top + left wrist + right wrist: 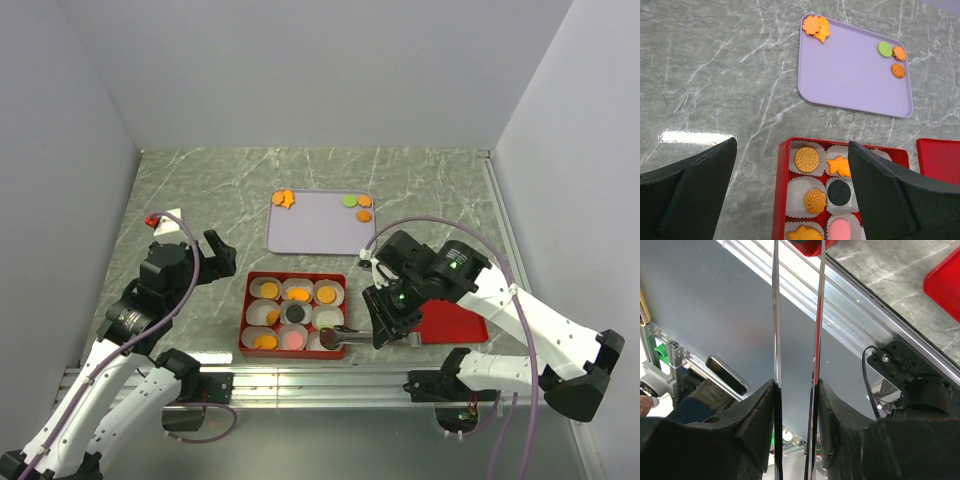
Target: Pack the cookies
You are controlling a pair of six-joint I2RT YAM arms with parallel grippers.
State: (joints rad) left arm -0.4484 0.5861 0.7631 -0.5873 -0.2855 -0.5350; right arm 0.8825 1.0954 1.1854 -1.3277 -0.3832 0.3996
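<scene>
A red box (296, 275) holds white paper cups, most with a cookie (265, 291) in them: orange, black (839, 193) and pink ones. More cookies lie on a lavender tray (320, 228): orange ones (284, 198) at its far left corner, a green one (350, 200) and orange ones (364, 215) at its right. My right gripper (385, 330) is shut on metal tongs (350, 337), whose tips reach the box's near right cup with something dark at them. My left gripper (195, 240) hangs open, left of the box and holding nothing.
A red lid (455, 322) lies right of the box, under my right arm. The aluminium rail (330, 378) runs along the near table edge. Grey walls close in the left, back and right sides.
</scene>
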